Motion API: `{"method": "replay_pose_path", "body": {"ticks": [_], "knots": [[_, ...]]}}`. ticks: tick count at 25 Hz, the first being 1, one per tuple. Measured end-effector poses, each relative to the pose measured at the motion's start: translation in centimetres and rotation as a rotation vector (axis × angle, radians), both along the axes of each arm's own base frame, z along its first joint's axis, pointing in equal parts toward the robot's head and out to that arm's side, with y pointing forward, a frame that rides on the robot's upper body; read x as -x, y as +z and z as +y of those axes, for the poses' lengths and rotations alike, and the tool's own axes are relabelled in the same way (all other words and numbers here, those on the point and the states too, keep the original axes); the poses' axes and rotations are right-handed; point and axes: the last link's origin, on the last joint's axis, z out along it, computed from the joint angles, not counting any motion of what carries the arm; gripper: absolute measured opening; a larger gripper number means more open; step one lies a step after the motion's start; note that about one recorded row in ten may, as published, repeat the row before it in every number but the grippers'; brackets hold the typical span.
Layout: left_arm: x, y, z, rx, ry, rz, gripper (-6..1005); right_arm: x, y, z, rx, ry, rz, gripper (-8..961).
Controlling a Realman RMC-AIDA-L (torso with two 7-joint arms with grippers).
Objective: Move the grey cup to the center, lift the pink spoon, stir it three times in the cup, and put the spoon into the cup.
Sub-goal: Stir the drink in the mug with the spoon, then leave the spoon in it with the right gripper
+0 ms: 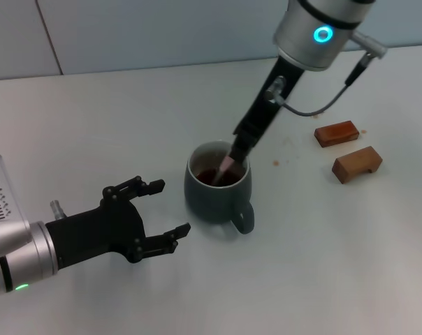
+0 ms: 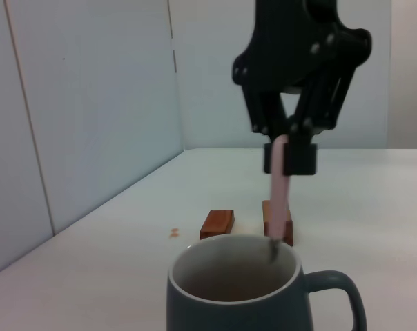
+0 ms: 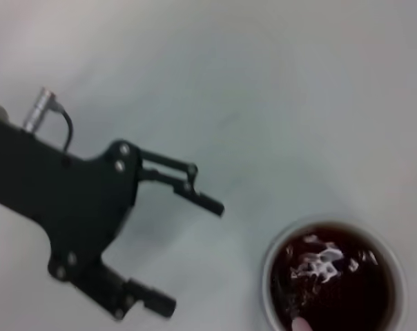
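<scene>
Head view showed the grey cup [image 1: 216,190] standing upright near the middle of the white table [image 1: 323,265], its loop handle turned toward the near right and brown liquid inside. From the far right, the right gripper [image 1: 240,144] reached down over the cup's far rim, its fingers clenched on the pale handle of the pink spoon [image 1: 226,166]. The spoon slanted down into the cup, with its lower end in the liquid.

To the near left of the cup, the left gripper [image 1: 162,208] rested low over the table with its two fingers spread wide, released and holding nothing, apart from the cup and pointed toward it.

Left wrist view showed the right gripper [image 2: 286,148] above the cup [image 2: 253,296], with the spoon [image 2: 279,189] hanging nearly upright from it and its metal neck dipping inside the cup's far rim.

Right wrist view looked down on the rippled liquid in the cup [image 3: 333,276], with the open left gripper [image 3: 195,252] beside it.

Two brown wooden blocks [image 1: 345,148] lay on the table well to the right of the cup, one just beyond the other
</scene>
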Motion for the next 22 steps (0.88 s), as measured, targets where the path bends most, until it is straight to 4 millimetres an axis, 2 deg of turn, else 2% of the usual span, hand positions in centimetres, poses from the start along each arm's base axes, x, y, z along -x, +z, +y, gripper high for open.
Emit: {"method": "replay_pose_path", "body": {"ticks": [3, 7, 11, 16, 22], "knots": [[0.0, -0.1, 0.0, 0.003, -0.001, 0.0, 841, -0.2, -0.1, 0.7, -0.038, 0.01, -0.007, 121], [0.0, -0.1, 0.0, 0.003, -0.001, 0.0, 841, -1.0, 0.7, 1.2, -0.072, 0.003, -0.047, 121], [-0.1, -0.1, 0.0, 0.003, -0.003, 0.0, 841, -1.2, 1.0, 0.6, -0.051, -0.014, -0.055, 120], [-0.1, -0.1, 0.0, 0.004, -0.004, 0.0, 841, -1.7, 0.2, 0.0, -0.051, 0.017, -0.049, 120], [-0.1, -0.1, 0.0, 0.003, -0.002, 0.001, 841, -1.9, 0.8, -0.6, -0.098, 0.059, 0.086, 277]]}}
